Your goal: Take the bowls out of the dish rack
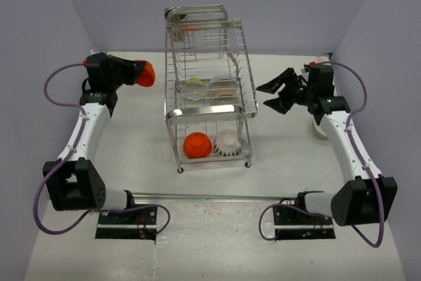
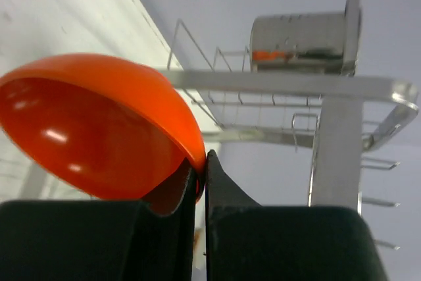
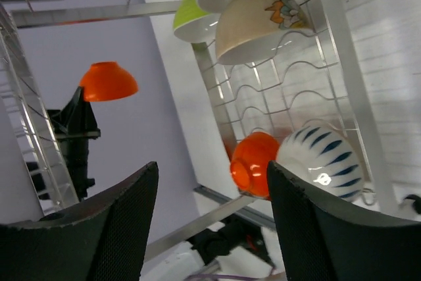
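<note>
Now L gripper (image 2: 202,160) clamped on orange bowl (image 2: 99,123) rim; R gripper (image 1: 264,95) wide apart, empty.

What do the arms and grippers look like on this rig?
Left arm and right arm: white links, black joints, purple cable looped alongside each. Left gripper and right gripper: black, two wedge fingers; textured pads.

The dish rack (image 1: 205,112) stands in the middle of the table (image 1: 138,143), between the two arms. Its lower tier holds a left bowl (image 1: 197,145) and a right bowl (image 1: 226,143) side by side, with the upper-tier bowls (image 1: 195,88) above them. Left of the rack, the left gripper (image 1: 137,74) holds a raised bowl (image 1: 146,74). The right gripper (image 1: 277,93) is near the rack's right side.
</note>
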Tool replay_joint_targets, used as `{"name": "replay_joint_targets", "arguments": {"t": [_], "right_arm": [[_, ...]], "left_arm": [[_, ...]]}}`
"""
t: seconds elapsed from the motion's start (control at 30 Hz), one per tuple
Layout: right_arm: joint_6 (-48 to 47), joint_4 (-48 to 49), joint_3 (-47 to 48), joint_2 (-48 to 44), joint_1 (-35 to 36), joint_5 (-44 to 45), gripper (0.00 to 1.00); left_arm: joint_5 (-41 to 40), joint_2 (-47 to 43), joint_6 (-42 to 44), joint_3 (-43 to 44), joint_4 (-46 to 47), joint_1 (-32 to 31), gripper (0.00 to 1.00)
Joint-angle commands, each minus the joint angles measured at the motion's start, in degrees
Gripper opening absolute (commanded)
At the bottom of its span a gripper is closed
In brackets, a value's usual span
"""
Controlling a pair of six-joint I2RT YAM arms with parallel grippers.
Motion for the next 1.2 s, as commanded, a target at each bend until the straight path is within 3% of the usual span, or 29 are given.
{"name": "replay_joint_targets", "arguments": {"t": [0.0,0.27,0.43,0.57,0.83,1.17], "right_arm": [[14.7,10.3,-4.0,-1.8,0.8,-4.1,0.67],[37.9,28.2,-13.4,-0.6,5.7,-0.6,0.59],[42.7,27.1,-10.8,2.5,8.7,5.3,0.51],[42.6,21.2,-7.0,6.2,11.9,9.7,0.38],[47.8,19.8,-6.2,10.9,16.1,16.7,0.41],[53.6,23.9,-6.0,15.5,17.9,21.4,0.45]], "left_arm": [[-11.3,1.8,21.4,13.6,-29.5,1.1,0.00],[-26.4,13.1,33.6,23.9,-42.2,1.6,0.00],[-31.7,21.7,37.1,28.8,-49.5,1.7,0.00],[-35.0,30.8,39.1,39.4,-58.6,1.8,0.00],[-39.0,42.1,40.8,52.1,-64.7,3.1,0.00],[-40.3,49.6,41.9,55.0,-66.8,7.1,0.00]]}}
